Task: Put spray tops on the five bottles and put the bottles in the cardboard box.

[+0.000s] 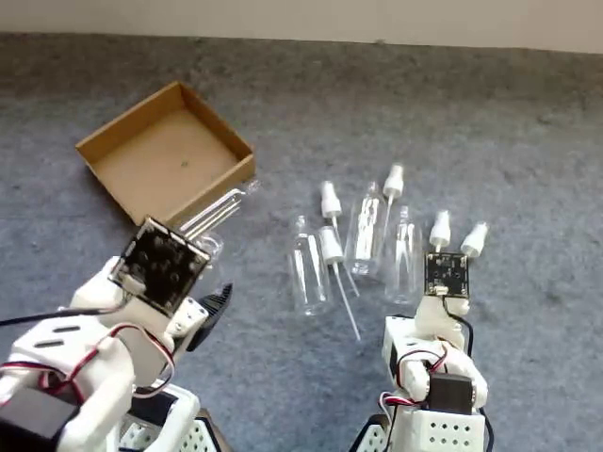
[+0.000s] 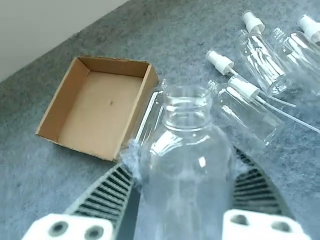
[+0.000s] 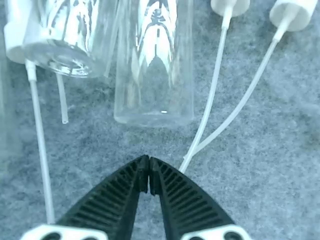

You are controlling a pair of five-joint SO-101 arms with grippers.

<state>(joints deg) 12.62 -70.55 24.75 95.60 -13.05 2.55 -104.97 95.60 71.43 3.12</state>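
One bottle (image 2: 187,107) sits clamped in your left gripper (image 2: 182,172), neck bare; right gripper (image 3: 149,167) pressed together, empty. Next, likely: grab a top (image 3: 292,12), seat it squarely.

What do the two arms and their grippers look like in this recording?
The left arm and right arm are white plastic shells with a dark motor block and loose red, black and white wires. Each wrist carries a small black circuit board. The left gripper and right gripper have dark, tapering fingers with ribbed faces on white mounts.
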